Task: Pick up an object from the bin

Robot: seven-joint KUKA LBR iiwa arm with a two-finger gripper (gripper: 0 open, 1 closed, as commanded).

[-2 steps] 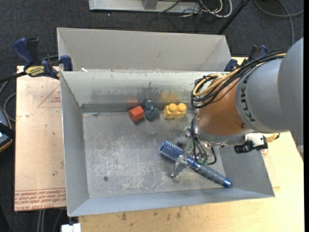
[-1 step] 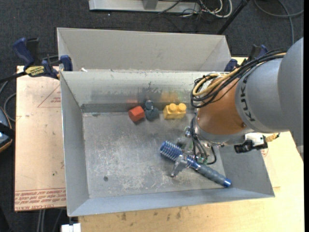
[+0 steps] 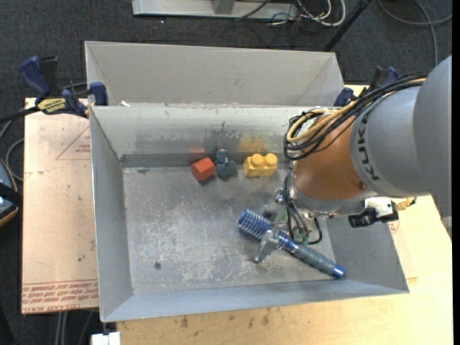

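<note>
I am hovering the claw [image 3: 272, 241] low over the neck of the blue hairbrush [image 3: 251, 224], which is lying near the front right of the bin [image 3: 108, 192]. The neck looks to me like the narrowest place to grip. I am not able to tell whether the claw is open or closed. The red block [image 3: 203, 169] and yellow brick [image 3: 259, 164] are sitting apart by the back wall.

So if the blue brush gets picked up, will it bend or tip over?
The blue brush looks like hard plastic, so it probably stays stiff. It is long, with a bristly head at one end and a thin handle at the other, so lifted off-centre it may tilt. The gripper sits near its neck; the smooth handle could slip.
</note>
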